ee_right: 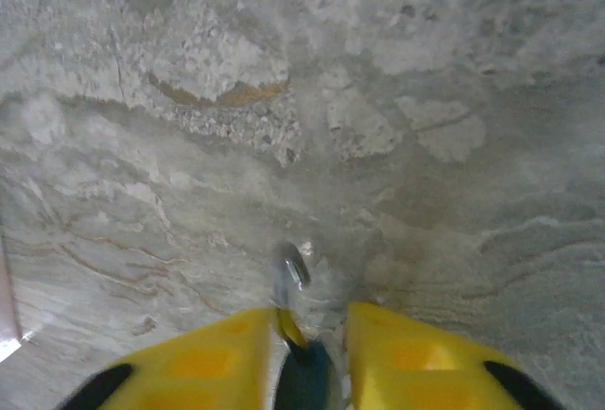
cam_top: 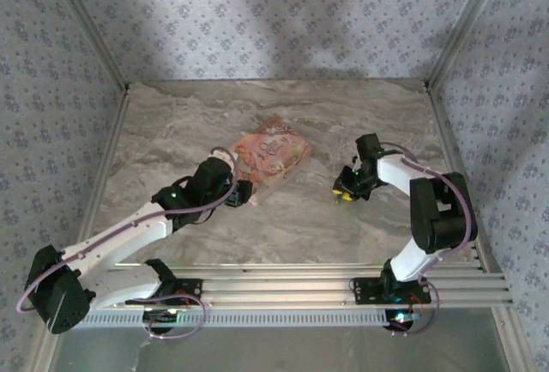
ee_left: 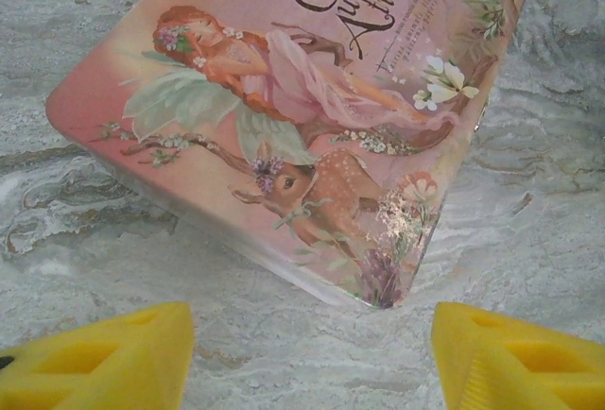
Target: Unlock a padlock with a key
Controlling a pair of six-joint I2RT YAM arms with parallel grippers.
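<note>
The right gripper (ee_right: 317, 330) has its jaws drawn narrow, and the padlock (ee_right: 302, 382), a small dark blue body, sits between its two yellow fingers (ee_right: 217, 358) as they open. A silvery metal piece (ee_right: 289, 270) sticks out of the padlock just ahead of the jaws, its tip down near the table (ee_right: 425, 127); the wrist view is too blurred to tell whether it is a shackle or a key. Beyond the jaws lies bare grey marbled surface.

The left gripper (ee_left: 312, 334) has its jaws spread wide, one yellow finger (ee_left: 104, 358) at each lower corner of the wrist view, with nothing between them but table. Just ahead of the open jaws lies the pink-orange box (ee_left: 284, 98), flat on the marble, printed with a reclining figure, a fawn and the words "Once upon a time". Its near corner points toward the gap between the jaws, apart from both fingers.

From above, the left gripper (cam_top: 243, 194) sits at the near edge of the box (cam_top: 270, 153), while the right gripper (cam_top: 343, 192) is low over the table (cam_top: 292, 226), off to the box's right and well apart from it
</note>
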